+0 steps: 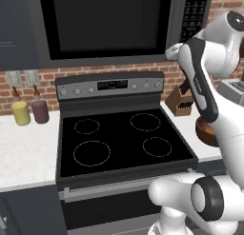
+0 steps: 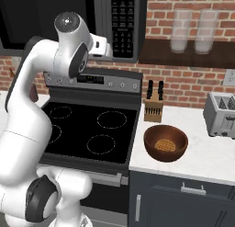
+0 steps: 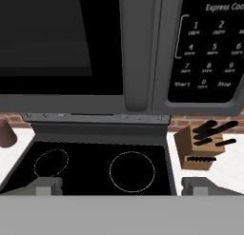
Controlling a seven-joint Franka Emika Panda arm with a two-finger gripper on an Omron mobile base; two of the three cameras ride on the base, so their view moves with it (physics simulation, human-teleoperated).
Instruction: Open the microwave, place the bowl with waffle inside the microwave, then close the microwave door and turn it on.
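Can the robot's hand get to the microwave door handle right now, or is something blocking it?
Probably yes. The open gripper faces the microwave door handle straight on, with nothing between them.

Shut microwave door (image 3: 62, 44) above stove (image 3: 95, 165)

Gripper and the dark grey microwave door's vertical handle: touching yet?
Apart. In the hand view the open gripper has its fingertips low in the picture, and the handle stands beyond them, ungrasped.

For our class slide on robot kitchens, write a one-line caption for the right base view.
Open gripper nears the closed microwave door; bowl with waffle waits on the counter.
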